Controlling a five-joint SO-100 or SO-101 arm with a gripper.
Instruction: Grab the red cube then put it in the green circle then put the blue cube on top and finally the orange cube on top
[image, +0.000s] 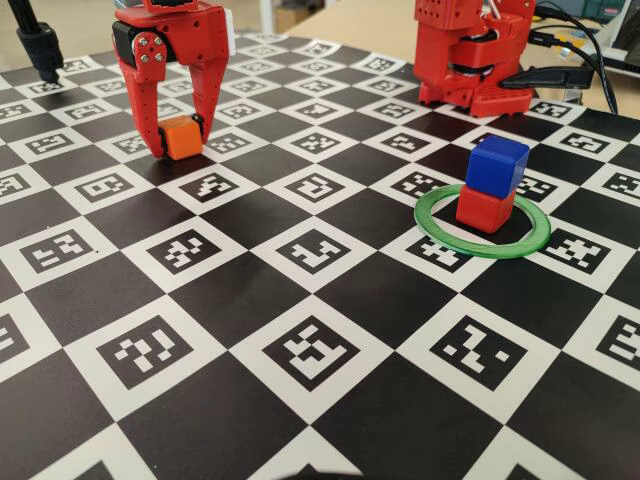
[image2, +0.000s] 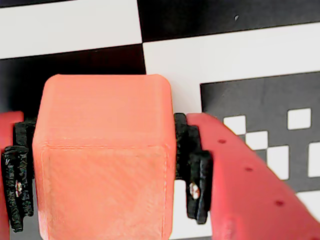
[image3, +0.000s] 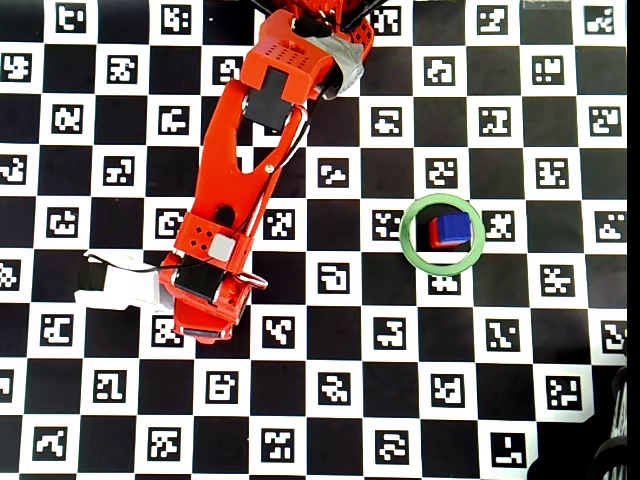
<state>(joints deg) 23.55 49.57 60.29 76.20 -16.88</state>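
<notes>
With the red cube already sitting inside the green circle and the blue cube stacked on it, we judge 2 of the 3 placements done; only the orange cube is left. In the fixed view that stack sits at about 3 o'clock, and the blue cube looks twisted slightly off square and shifted on the red one. Our hand is at about 10 o'clock, closed on the orange cube, with the cube at or just above the checkered marker surface. In the wrist view the black ribbed pads press both flanks of the cube. Its faces show fine printed layer lines and rounded edges. The ring is thin, flat, translucent plastic.
</notes>
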